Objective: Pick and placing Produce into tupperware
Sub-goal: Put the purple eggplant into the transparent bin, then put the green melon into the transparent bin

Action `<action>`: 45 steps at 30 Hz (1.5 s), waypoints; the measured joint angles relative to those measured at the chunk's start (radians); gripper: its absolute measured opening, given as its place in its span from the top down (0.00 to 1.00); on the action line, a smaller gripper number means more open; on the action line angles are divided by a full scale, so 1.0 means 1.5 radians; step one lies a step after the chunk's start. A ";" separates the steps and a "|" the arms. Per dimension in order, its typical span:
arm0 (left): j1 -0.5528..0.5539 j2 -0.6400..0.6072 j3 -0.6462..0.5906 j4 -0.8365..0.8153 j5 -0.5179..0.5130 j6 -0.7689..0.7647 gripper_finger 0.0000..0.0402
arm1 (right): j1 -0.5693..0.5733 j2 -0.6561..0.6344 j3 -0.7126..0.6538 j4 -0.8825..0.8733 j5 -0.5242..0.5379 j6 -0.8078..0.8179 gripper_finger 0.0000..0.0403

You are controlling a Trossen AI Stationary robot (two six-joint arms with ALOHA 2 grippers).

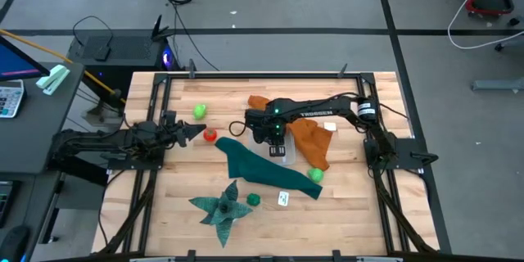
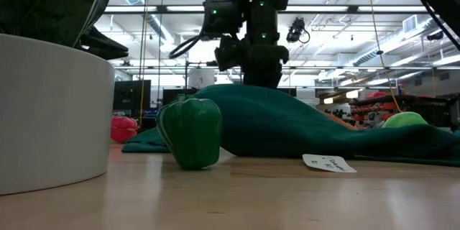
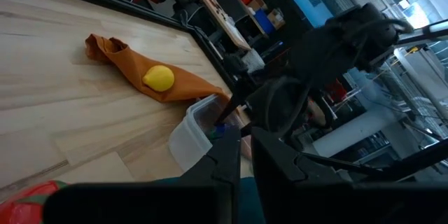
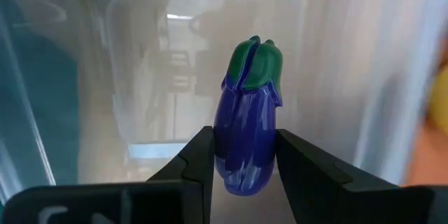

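The right gripper (image 4: 243,159) was clamped on the purple eggplant (image 4: 248,122), poised directly above the tupperware (image 4: 140,77) for release. The left gripper (image 3: 240,159) waited closed, empty.

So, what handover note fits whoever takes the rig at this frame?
Right end effector: shut on the purple toy eggplant, above the clear plastic tupperware box, not yet released.
Left end effector: shut, empty, waiting at the table's left.
Done: nothing visibly in the box.
Left: yellow lemon on the orange cloth, red piece, two light green fruits, dark green pepper.
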 joint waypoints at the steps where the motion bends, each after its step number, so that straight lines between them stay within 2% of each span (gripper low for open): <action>1: 0.000 0.000 0.000 0.000 0.000 0.000 0.90 | 0.000 0.004 0.000 -0.001 0.000 -0.001 0.75; 12: 0.000 0.000 0.000 -0.001 0.000 0.005 0.89 | -0.001 0.010 -0.004 0.023 0.006 -0.005 0.75; 19: 0.000 0.000 0.000 -0.001 0.000 0.006 0.90 | -0.001 0.012 -0.050 0.024 0.006 -0.003 0.75; 27: 0.000 0.000 0.000 -0.002 0.000 0.006 0.90 | -0.001 0.010 -0.058 0.030 0.006 0.032 0.75; 36: 0.000 0.000 0.000 -0.002 0.000 0.005 0.89 | -0.001 0.003 -0.060 0.023 0.004 0.048 0.62; 45: 0.000 0.000 0.000 -0.002 -0.001 0.015 0.90 | 0.001 -0.075 -0.057 -0.020 -0.006 0.058 0.51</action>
